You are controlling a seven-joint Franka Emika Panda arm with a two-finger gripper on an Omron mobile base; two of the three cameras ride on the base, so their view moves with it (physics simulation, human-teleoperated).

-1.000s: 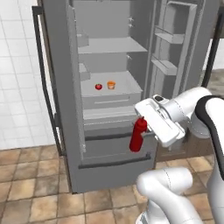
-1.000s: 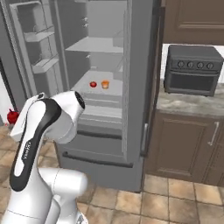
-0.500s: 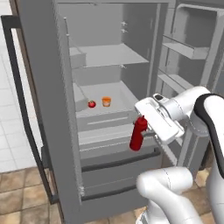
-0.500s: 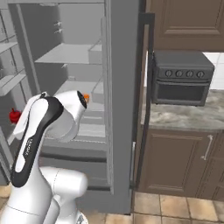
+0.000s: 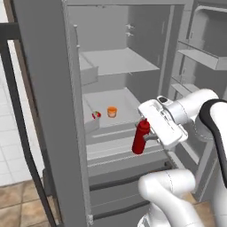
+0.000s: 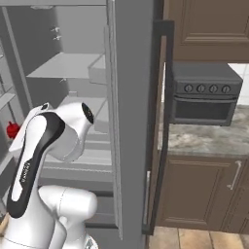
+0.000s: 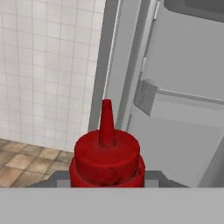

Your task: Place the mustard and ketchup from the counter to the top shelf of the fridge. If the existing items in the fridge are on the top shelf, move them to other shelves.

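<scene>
Kitchen fridge (image 5: 44, 88) stands open before the arm. Its gripper (image 5: 150, 136) is clamped on the red ketchup bottle (image 5: 140, 136), held upright in front of the lower shelves. Behind it, a tomato (image 5: 95, 115) and an orange cup (image 5: 112, 111) sit on the middle shelf (image 5: 119, 99).

The arm was bent before the open fridge (image 5: 128, 62), and the gripper (image 5: 145, 138) was closed around the upright ketchup bottle (image 5: 140, 136).
</scene>
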